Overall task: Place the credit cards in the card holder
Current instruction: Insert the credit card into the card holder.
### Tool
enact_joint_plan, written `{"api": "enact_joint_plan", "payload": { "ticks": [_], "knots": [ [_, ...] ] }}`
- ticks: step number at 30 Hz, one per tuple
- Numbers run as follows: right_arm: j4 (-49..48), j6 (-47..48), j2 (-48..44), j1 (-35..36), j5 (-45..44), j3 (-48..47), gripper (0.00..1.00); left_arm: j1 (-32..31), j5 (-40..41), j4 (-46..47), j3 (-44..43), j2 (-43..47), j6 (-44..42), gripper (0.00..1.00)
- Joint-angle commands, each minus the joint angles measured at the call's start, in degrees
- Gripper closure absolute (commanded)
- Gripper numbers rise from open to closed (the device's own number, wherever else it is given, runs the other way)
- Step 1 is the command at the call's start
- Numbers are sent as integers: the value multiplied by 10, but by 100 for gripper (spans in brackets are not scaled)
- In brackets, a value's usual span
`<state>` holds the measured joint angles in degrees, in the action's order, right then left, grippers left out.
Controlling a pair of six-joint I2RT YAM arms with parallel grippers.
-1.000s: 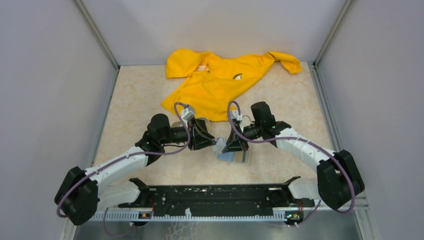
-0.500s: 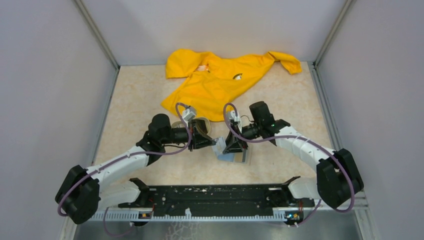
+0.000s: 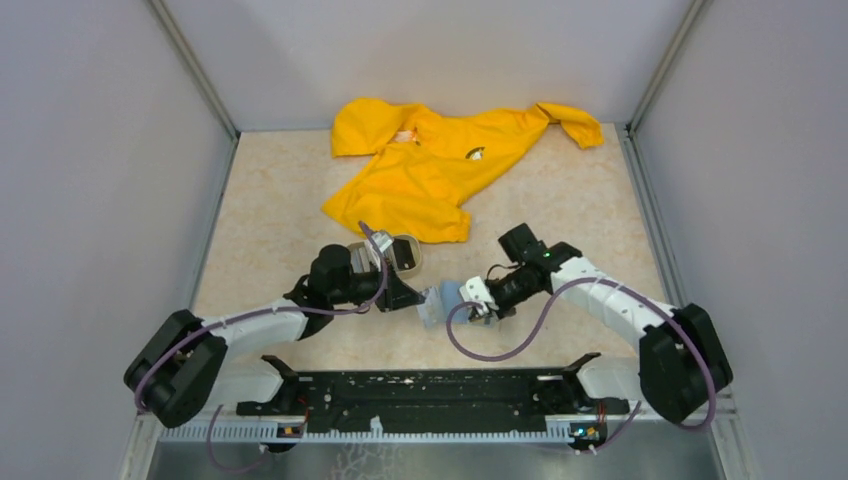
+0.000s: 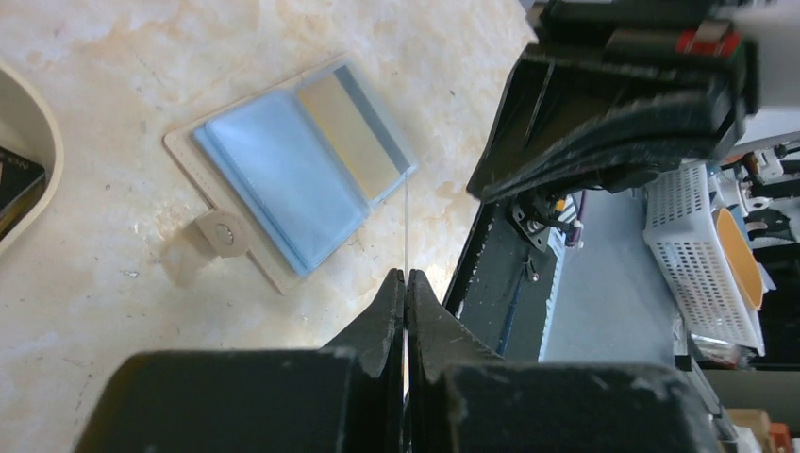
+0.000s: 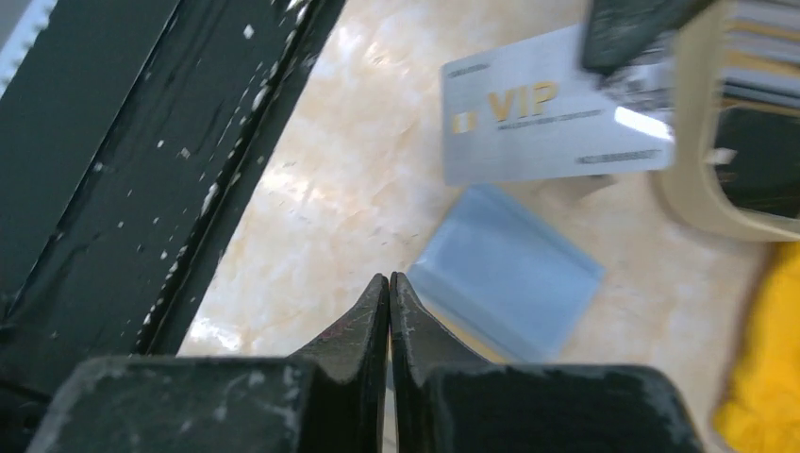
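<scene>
Credit card (image 5: 552,118) silver, reads "VIP" (gold lettering).

A crumpled yellow garment (image 3: 440,165) covers the middle of the far edge of the table (image 3: 270,210), with bare surface open along the left and right edges. Toward the middle of the near edge, the left end effector (image 3: 413,298) and right end effector (image 3: 470,297) flank the card holder (image 3: 437,305). That leaves only a narrow gap over it, partly filled by the silver credit card (image 5: 528,132) pinched in the left one. A beige tray (image 3: 405,252) sits just behind the left end effector, and a black rail (image 3: 430,390) lines the near edge.
</scene>
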<state>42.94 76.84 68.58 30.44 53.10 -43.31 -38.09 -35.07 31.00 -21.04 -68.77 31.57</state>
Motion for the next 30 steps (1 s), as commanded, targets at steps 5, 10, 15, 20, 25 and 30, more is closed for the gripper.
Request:
{"api": "enact_joint_plan", "payload": {
  "ticks": [5, 10, 15, 20, 25, 30],
  "knots": [
    [26, 86, 95, 77, -109, 2, 100, 2, -33, 96, -40, -117, 62, 100],
    [-5, 73, 99, 88, -161, 25, 100, 2, -33, 109, -62, -161, 70, 100],
    [5, 88, 110, 98, -193, 31, 100, 3, -37, 117, -80, -188, 75, 100],
    [6, 89, 121, 109, -214, 31, 100, 2, -46, 137, -86, -206, 87, 100],
    [-11, 45, 122, 109, -272, 22, 100, 2, -62, 151, -95, -231, 105, 100],
    [-33, -8, 109, 101, -329, 14, 100, 2, -72, 159, -102, -250, 121, 100]
  ]
}}
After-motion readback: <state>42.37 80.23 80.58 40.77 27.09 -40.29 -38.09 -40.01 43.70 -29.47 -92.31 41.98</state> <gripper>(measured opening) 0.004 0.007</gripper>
